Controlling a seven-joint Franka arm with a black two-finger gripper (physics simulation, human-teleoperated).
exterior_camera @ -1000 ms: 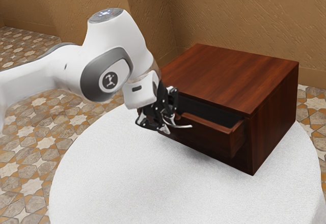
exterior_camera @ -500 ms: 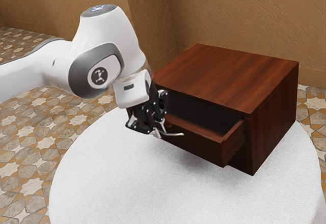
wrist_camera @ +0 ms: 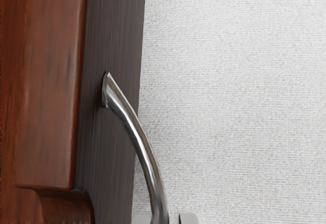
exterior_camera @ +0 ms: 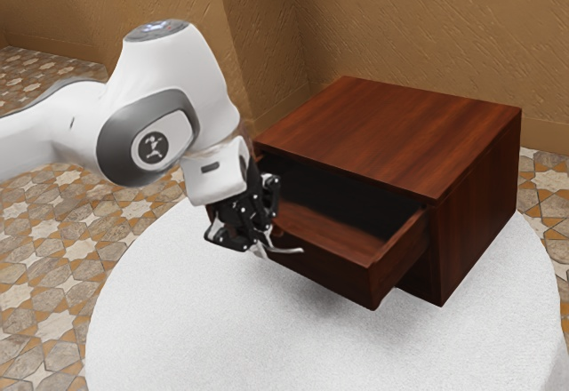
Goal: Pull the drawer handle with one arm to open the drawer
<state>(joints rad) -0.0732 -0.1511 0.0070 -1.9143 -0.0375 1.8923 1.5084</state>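
Gripping curved silver metal handle (exterior_camera: 286,251) with black two-finger tool (exterior_camera: 263,247), fingers closed tight on it from both sides. Bolted to front of dark reddish-brown wooden drawer (exterior_camera: 347,253), standing partly out of matching wooden cabinet (exterior_camera: 400,133). Sitting on round white textured worktop (exterior_camera: 222,329). From wrist: handle (wrist_camera: 137,147) arcing off drawer front.

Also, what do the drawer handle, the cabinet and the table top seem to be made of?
The drawer handle is likely polished metal, silvery with bright highlights. The cabinet looks like dark reddish wood, semi-gloss, with visible grain streaks. The table top is white, matte, finely speckled; perhaps cloth or stone, I cannot tell which.
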